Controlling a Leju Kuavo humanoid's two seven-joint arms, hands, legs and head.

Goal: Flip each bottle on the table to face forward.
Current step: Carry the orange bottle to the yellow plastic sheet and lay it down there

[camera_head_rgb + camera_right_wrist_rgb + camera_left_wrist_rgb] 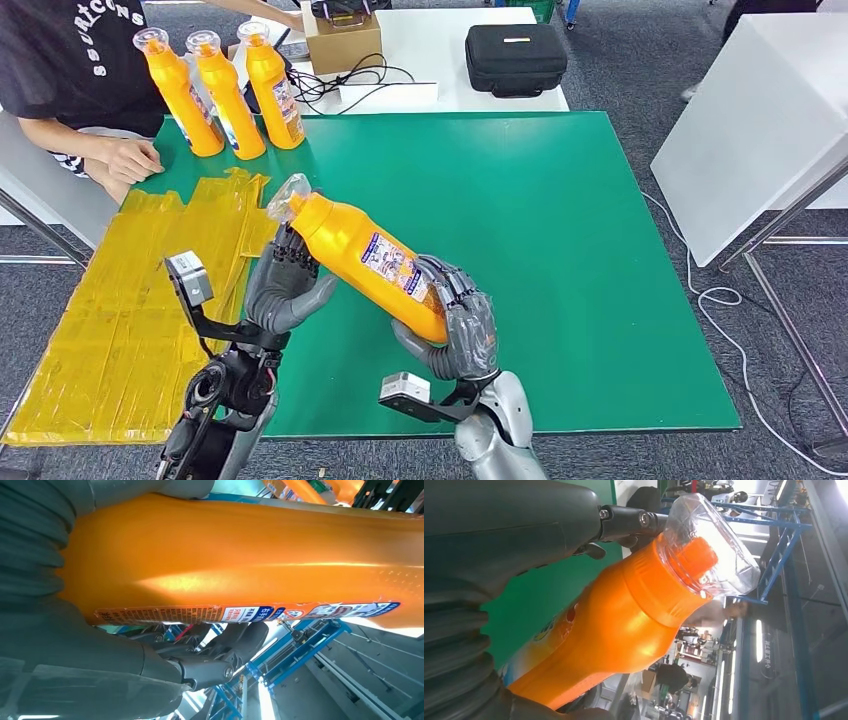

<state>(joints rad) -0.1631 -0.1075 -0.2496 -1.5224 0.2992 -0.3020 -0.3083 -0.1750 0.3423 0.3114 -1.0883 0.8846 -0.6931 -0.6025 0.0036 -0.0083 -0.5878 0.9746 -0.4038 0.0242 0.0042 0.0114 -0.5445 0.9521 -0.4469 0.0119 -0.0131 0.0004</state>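
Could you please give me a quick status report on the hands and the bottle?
Left hand grips bottle near neck, right hand grips base. Bottle tilted above green mat. Three bottles upright at far corner; person's hand beside them.

the bottle's [365, 255] base sits hidden inside the right hand [455, 325].

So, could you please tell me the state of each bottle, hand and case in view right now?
Held bottle: lifted off the green table, tilted, clear cap on, label showing.
Left hand: grips its neck end.
Right hand: grips its base end.
Three bottles at the far corner: upright, capped.
Black case: closed.
Person's hand: resting on the table.
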